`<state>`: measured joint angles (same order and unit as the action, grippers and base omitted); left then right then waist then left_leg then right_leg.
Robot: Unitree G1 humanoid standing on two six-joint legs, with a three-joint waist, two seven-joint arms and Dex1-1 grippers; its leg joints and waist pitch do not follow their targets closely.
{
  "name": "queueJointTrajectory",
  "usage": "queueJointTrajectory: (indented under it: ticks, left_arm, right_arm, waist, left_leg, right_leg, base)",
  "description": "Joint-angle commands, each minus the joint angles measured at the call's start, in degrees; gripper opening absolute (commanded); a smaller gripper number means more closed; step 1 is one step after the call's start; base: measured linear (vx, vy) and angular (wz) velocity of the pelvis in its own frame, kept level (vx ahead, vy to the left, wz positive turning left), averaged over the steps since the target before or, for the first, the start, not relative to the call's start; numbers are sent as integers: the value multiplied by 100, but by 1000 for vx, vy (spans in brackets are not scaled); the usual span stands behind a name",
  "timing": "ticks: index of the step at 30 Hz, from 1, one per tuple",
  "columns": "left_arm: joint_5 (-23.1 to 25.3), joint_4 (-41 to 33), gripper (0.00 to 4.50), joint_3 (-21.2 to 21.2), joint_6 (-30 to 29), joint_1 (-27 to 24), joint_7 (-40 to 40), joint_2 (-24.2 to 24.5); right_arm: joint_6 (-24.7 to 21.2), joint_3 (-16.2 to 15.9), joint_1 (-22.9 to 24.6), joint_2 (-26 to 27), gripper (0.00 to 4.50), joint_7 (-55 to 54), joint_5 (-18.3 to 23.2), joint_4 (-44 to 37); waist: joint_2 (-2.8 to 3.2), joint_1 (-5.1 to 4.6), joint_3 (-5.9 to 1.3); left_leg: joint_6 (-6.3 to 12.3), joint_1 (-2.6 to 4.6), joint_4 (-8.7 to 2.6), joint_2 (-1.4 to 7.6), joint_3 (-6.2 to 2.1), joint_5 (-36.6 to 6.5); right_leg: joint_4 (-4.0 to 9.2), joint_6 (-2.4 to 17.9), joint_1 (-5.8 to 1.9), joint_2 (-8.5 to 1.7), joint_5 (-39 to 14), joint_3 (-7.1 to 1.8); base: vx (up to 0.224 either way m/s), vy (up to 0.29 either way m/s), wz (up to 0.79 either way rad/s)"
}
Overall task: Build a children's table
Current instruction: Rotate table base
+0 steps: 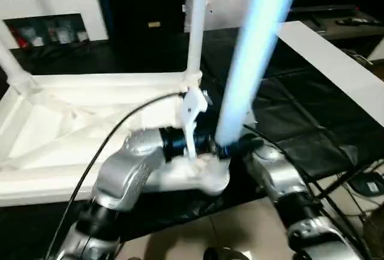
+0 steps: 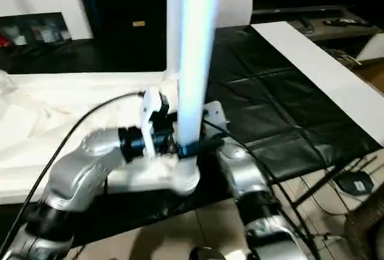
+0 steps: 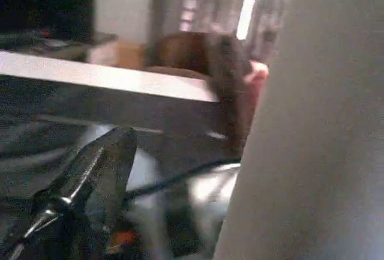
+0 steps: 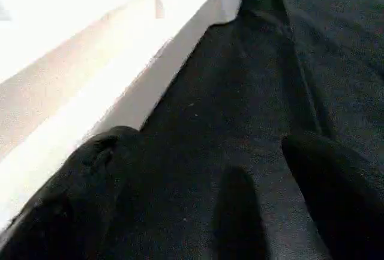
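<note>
Top (image 1: 90, 116) lies upside down on the black mat. Legs up so far: far-left corner leg (image 1: 12, 68), far-right leg (image 1: 195, 26), and the near-right leg (image 1: 255, 56) we're seating now. Near-left socket isn't visible, so we can't tell about a 4th. R gripper (image 4: 210, 176) fingers apart, empty, beside the top's rim. L gripper (image 3: 90, 182): can't tell.

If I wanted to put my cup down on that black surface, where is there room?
The black mat is bare between the upturned tabletop and the flat white board. It is crowded at the near corner socket, where both forearms meet around the leg. The right pincer hangs open over bare mat beside the rim.
</note>
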<state>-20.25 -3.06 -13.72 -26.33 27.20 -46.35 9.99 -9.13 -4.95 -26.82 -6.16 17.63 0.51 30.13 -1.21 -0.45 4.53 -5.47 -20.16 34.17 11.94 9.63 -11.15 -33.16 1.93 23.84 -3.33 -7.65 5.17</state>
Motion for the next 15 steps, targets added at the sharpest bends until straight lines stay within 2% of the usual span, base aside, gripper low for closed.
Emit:
queueJointTrajectory:
  ticks: [1, 3, 4, 5, 7, 10, 11, 12, 13, 14, 15]
  left_arm:
    - [147, 171, 444, 223, 24, 19, -63, 294]
    - [108, 127, 444, 219, -75, -31, -232, 458]
    - [106, 134, 444, 210, -82, -54, -309, 511]
    - [93, 93, 444, 109, -86, -148, -631, 736]
    - [49, 77, 444, -22, -72, -257, -1039, 1042]
    - [150, 142, 444, -204, 68, -330, -1400, 1388]
    - [383, 364, 444, -349, 226, -304, -1462, 1599]
    - [509, 488, 418, -405, 291, -279, -1449, 1676]
    - [694, 669, 410, -488, 417, -247, -1462, 1785]
    - [909, 872, 410, -579, 569, -214, -1498, 1911]
    - [1005, 1008, 410, -643, 602, -190, -1596, 2019]
  right_arm:
    - [-20, 182, 248, -280, 450, 170, 103, -313]
    - [-83, 271, 404, -435, 450, 268, 163, -519]
    - [-119, 295, 450, -490, 450, 347, 204, -594]
    - [-183, 319, 585, -645, 450, 631, 323, -830]
    - [-297, 301, 753, -886, 450, 1078, 484, -1135]
    - [-345, 266, 889, -1108, 450, 1508, 654, -1433]
    - [-387, 221, 983, -1278, 450, 1827, 788, -1679]
    - [-406, 193, 1027, -1361, 450, 1968, 848, -1793]
    - [-452, 158, 1078, -1467, 450, 2146, 916, -1935]
    - [-522, 127, 1138, -1584, 450, 2352, 989, -2103]
    - [-577, 129, 1182, -1677, 450, 2512, 1066, -2222]
  waist:
    - [43, 47, -413]
    - [47, 58, -418]
    - [96, 45, -421]
    - [83, 43, -420]
    - [92, 39, -411]
    - [114, 49, -409]
    - [120, 53, -402]
    - [118, 63, -408]
    - [124, 70, -400]
    - [122, 88, -394]
    - [110, 89, -408]
  left_leg:
    - [248, -20, -353, 30, 5, -1205]
    - [269, -4, -342, 21, 11, -1209]
    - [274, -6, -340, 17, 13, -1203]
    - [292, -11, -340, 12, 11, -1213]
    - [347, -25, -350, 16, 1, -1263]
    - [412, -3, -353, 31, 0, -1308]
    - [433, 11, -360, 24, -5, -1361]
    - [414, 17, -355, 33, -8, -1372]
    - [406, 21, -362, 34, -7, -1389]
    - [423, 36, -361, 19, -9, -1439]
    - [407, 33, -360, 29, -12, -1419]
  right_leg:
    - [421, 578, -389, -323, -2304, -240]
    - [443, 472, -373, -330, -2512, -239]
    - [470, 465, -367, -322, -2568, -228]
    - [470, 461, -365, -311, -2590, -221]
    - [479, 447, -367, -316, -2681, -213]
    - [492, 474, -339, -320, -2756, -217]
    - [523, 451, -328, -299, -2841, -199]
    - [502, 433, -331, -306, -2828, -201]
    - [518, 418, -325, -310, -2879, -199]
    - [550, 327, -323, -291, -2979, -194]
    - [528, 328, -329, -306, -2947, -201]
  base:
    - [0, 0, 0]
    - [0, 0, 0]
    - [0, 0, 0]
    - [0, 0, 0]
    - [0, 0, 0]
    - [0, 0, 0]
    - [0, 0, 0]
    - [0, 0, 0]
    - [0, 0, 0]
    - [0, 0, 0]
    - [0, 0, 0]
